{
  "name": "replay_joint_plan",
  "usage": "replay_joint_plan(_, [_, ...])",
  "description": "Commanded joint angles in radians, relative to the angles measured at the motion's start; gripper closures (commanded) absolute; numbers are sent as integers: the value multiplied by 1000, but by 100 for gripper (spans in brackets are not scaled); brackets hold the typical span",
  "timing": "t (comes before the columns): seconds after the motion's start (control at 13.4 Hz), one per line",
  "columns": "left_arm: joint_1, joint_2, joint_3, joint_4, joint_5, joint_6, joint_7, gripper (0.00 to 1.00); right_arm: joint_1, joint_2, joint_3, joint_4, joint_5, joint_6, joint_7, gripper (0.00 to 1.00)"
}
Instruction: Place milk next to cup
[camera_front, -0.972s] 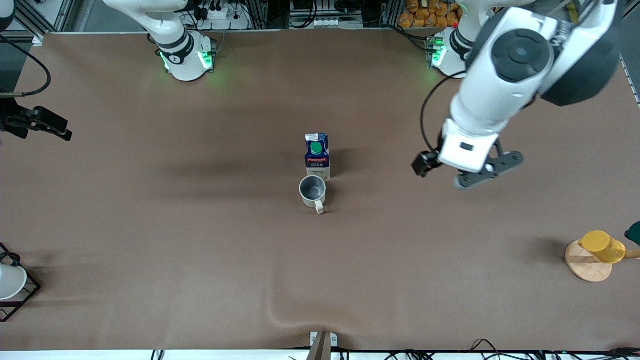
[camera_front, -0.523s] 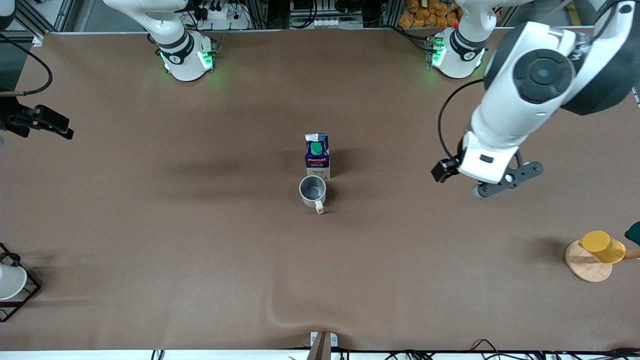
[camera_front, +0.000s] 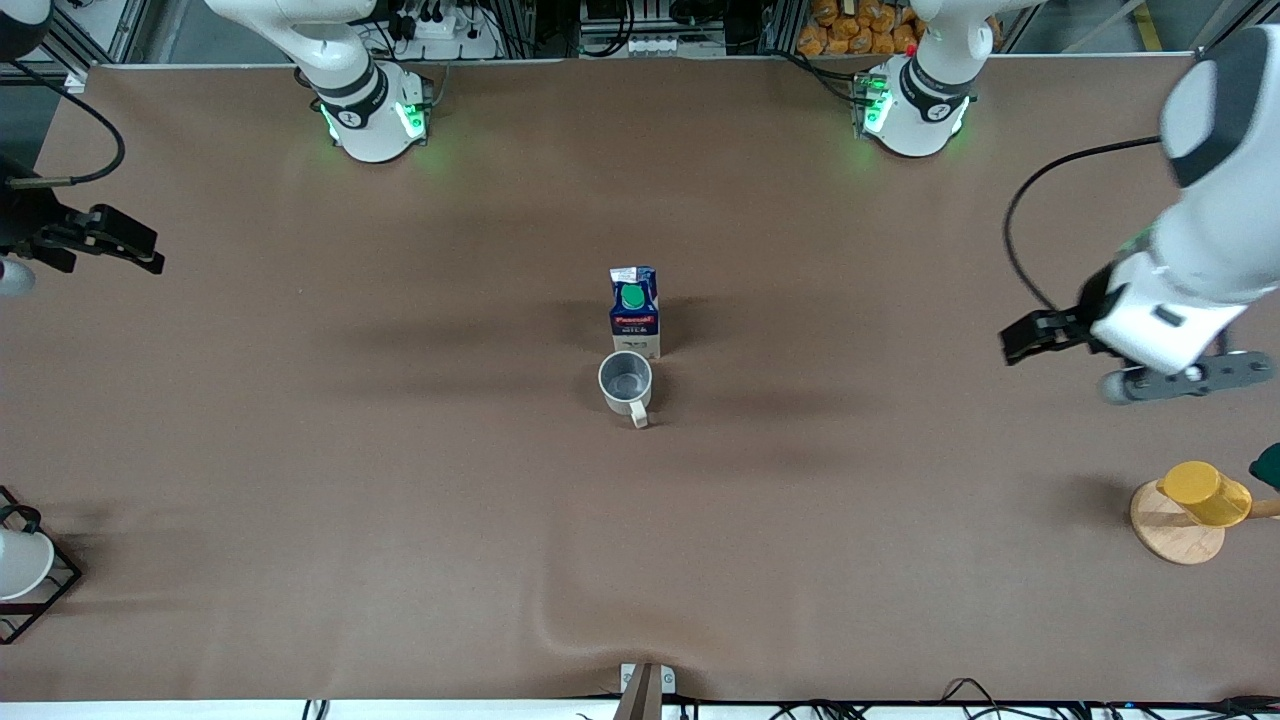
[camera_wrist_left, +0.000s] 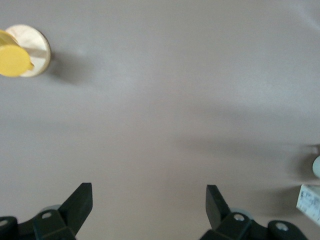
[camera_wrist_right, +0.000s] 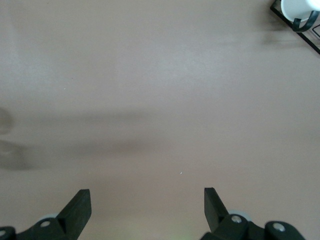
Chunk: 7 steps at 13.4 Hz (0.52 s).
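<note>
Milk (camera_front: 634, 312) already parked touching the cup (camera_front: 626, 382). Left claw (camera_wrist_left: 149, 210) pulled well away toward the left arm's end, wide open, empty. Right claw (camera_wrist_right: 147, 210) waiting, same. Looks done.

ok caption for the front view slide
Milk stands touching the cup mid-table; left gripper and right gripper open, apart at the table ends.

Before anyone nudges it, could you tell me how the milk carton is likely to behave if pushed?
The milk carton stands tall on a narrow base, so it would probably tip. Its flat sides should not roll. The mug sits close beside it and might get knocked.
</note>
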<state>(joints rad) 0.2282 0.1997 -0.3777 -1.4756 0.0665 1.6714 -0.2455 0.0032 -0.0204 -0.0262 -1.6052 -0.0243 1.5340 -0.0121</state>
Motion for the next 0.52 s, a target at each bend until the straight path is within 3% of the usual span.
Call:
replay_joint_plan(0.0, [-24, -68, 106, -38, -76, -25, 112, 0, 4, -16, -3, -5, 4, -11, -8, 0])
replay_joint_plan(0.07, [-91, -95, 173, -48, -71, -28, 127, 0, 7, -16, -1, -5, 4, -11, -8, 0])
replay_joint_plan(0.22, [-275, -166, 395, -98, -66, -32, 208, 0, 15, -16, -1, -5, 3, -12, -8, 0])
replay_joint_plan(0.45, [-280, -207, 410, -88, -70, -136, 311, 0, 15, -16, -1, -4, 3, -8, -8, 0])
